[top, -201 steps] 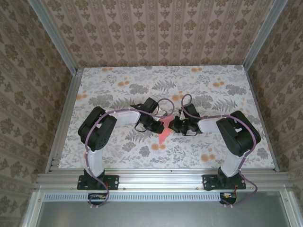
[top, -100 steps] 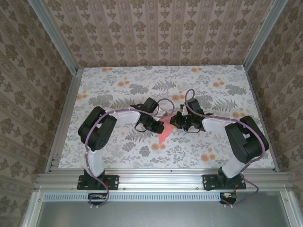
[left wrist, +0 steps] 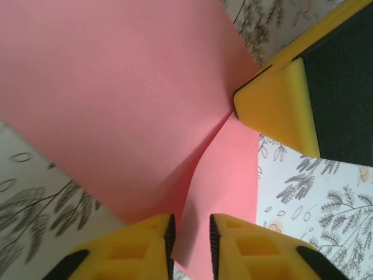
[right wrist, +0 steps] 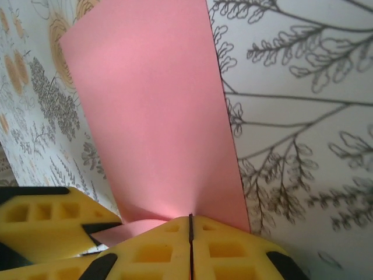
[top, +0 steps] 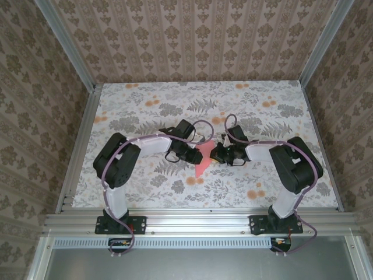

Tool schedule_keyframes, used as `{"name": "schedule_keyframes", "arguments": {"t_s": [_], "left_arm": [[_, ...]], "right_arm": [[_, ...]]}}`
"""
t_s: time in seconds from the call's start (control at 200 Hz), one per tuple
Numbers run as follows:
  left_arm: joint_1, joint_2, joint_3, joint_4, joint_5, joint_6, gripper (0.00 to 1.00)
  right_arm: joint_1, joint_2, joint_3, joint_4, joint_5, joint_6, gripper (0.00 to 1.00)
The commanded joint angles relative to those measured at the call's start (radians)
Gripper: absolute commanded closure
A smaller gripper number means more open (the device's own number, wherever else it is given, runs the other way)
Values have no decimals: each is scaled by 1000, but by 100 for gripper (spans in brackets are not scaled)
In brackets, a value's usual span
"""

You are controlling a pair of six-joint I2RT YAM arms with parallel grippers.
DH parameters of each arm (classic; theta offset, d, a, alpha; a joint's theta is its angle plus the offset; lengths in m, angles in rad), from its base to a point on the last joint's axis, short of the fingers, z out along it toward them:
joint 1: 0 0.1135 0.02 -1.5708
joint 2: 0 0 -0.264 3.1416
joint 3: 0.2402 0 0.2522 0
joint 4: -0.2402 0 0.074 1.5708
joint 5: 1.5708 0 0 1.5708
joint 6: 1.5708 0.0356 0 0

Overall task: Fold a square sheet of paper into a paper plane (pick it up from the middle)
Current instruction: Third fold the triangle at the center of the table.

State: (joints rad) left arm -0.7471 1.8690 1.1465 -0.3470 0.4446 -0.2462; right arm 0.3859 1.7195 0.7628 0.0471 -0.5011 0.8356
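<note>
**Desk:** What sits where, from the left?

**Photographer:** The left gripper points right at the paper plane. Its jaws stand slightly apart, with a pink flap loose in the gap. The plane lies mid-table between both arms, its long axis running far to near and its tip toward the bases.

**Desk:** And the right side?

**Photographer:** The right gripper meets it from the right, pads pressed together on the pink edge. The right arm looks to be the one holding it, so the next move likely turns on that pinch.
</note>
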Motion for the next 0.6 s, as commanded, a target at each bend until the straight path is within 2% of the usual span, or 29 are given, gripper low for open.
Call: {"name": "schedule_keyframes", "arguments": {"t_s": [0.0,0.11,0.245,0.32,0.46,0.595], "left_arm": [[-2,-137,-8,-32,-76,-51,70],[-3,-214,-22,-26,-106,-105,66],[-30,-228,-22,-10,-45,-127,83],[-62,-194,2,-21,-28,-116,89],[-79,-81,55,-76,-93,-126,100],[-72,-29,65,-91,-178,-139,100]], "right_arm": [[-23,-100,39,-107,9,-62,86],[-41,-155,52,-160,10,-88,79],[-66,-179,37,-173,23,-89,71],[-75,-172,27,-154,13,-81,68],[-78,-143,24,-123,-19,-66,67],[-78,-112,21,-92,-55,-52,64]]}}
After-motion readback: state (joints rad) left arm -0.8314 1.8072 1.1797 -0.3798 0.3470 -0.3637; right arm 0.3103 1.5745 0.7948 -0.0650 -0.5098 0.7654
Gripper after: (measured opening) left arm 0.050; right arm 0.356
